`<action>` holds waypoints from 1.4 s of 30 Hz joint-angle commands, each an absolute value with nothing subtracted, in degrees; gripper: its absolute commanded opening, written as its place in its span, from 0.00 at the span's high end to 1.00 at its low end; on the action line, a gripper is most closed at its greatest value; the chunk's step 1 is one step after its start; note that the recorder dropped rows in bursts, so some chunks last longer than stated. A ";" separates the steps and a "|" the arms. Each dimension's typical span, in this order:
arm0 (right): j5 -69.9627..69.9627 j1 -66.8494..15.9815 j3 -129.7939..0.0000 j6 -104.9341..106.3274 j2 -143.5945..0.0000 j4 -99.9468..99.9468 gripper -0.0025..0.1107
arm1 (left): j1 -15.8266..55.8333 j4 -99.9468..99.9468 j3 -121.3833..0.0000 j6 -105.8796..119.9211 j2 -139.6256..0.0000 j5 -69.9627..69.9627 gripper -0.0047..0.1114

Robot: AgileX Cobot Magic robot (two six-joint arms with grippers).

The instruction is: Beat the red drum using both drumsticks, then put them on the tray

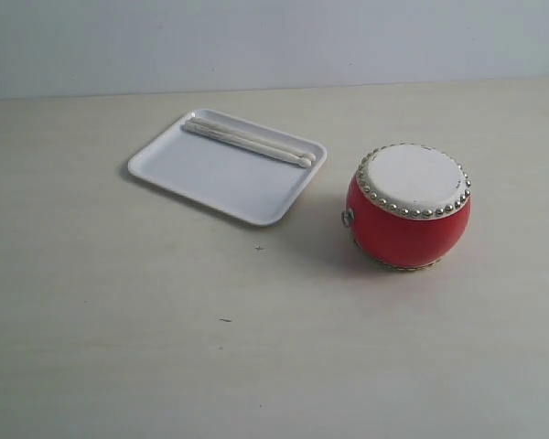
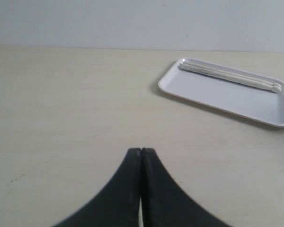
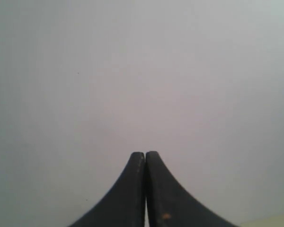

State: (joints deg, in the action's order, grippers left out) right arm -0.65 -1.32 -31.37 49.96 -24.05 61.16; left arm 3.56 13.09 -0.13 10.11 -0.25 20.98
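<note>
2 drumsticks [image 1: 247, 141] lie 10-to-4 o'clock on the tray [image 1: 210, 181], likely nearer the left gripper [image 2: 141, 152]; it and the right gripper [image 3: 145, 154] are closed, empty.

Left gripper [image 2: 141, 151]: two matte black jaws, smooth, flaring wide at base, narrowing to rounded tips. Right gripper [image 3: 145, 154]: same black curved jaws; small orange speck on one.
</note>
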 commanded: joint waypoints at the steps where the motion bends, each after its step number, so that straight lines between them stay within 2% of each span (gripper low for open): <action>1: 0.44 -1.28 -27.34 31.86 -18.69 41.53 0.98 | 3.38 13.91 0.00 10.01 0.00 20.86 0.96; 5: 1.26 -1.28 -22.95 2.16 -12.55 11.48 0.98 | 3.38 13.91 0.00 10.01 0.00 20.86 0.96; 9: 0.44 -1.28 -18.02 -11.20 -7.14 -2.86 0.98 | 3.38 13.91 0.00 10.01 0.00 20.86 0.96; 23: -1.51 -1.28 -4.77 -10.62 0.00 -5.11 0.98 | 3.38 13.91 0.00 10.01 0.00 20.86 0.96; 42: -9.95 -1.28 0.00 -10.62 0.00 -9.60 0.98 | 3.38 13.91 0.00 10.01 0.00 20.86 0.96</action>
